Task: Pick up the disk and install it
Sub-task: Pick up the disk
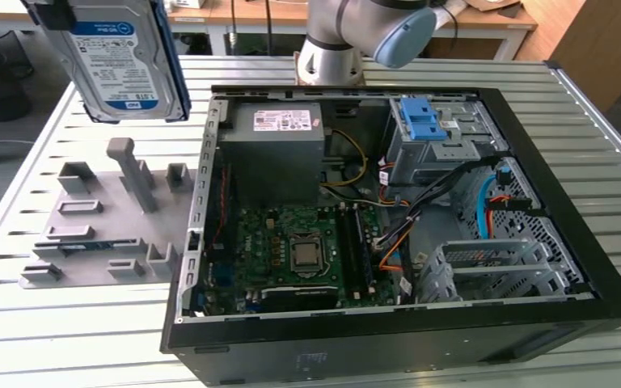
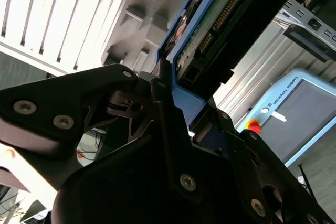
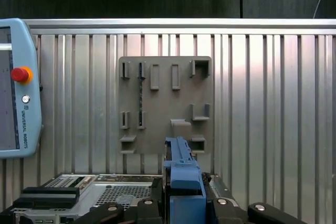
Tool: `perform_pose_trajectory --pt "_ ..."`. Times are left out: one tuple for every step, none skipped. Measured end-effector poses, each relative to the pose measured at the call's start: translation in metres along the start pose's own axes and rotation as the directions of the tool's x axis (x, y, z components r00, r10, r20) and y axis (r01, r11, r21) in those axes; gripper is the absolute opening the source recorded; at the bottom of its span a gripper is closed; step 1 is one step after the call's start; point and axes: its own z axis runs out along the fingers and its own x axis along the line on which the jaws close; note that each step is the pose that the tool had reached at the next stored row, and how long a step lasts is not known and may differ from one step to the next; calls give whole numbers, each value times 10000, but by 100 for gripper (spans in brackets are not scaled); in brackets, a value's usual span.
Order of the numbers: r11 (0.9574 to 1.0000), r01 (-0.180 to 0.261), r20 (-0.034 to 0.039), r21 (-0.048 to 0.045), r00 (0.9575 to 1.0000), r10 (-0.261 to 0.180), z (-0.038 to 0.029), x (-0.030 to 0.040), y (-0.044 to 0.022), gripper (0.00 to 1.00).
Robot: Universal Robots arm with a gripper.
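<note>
1. Nearest in the exterior view: open computer case (image 1: 397,202), laid flat on slatted table (image 1: 569,105).
2. Just beside it, toward the exterior view's left: grey fixture plate (image 1: 95,218).
3. Farthest: disk (image 1: 125,61) held upright above the plate, unobstructed; gripper (image 2: 176,93) pinched onto its blue carrier edge.

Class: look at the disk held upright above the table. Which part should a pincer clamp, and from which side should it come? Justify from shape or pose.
Clamp the disk across its thin thickness at the upper short end, on the blue carrier bracket, coming from above. It is a flat slab hanging upright, so its broad faces suit opposing pads. The pincer grips it so.
</note>
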Motion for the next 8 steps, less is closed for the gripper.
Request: perform_pose_trajectory --pt "10000 0 0 0 10000 0 1 20 -3 36" --pt "10000 0 0 0 10000 0 2 39 -5 36" --pt "10000 1 0 1 10000 -1 3 54 -6 36" --pt "10000 1 1 1 10000 -1 3 69 -7 36" --pt "10000 0 0 0 10000 0 4 78 -10 36" --pt "10000 1 1 1 10000 -1 5 84 -18 36" --pt "10000 1 1 1 10000 -1 6 89 -29 36" --pt "10000 0 0 -1 10000 0 6 94 -41 36"
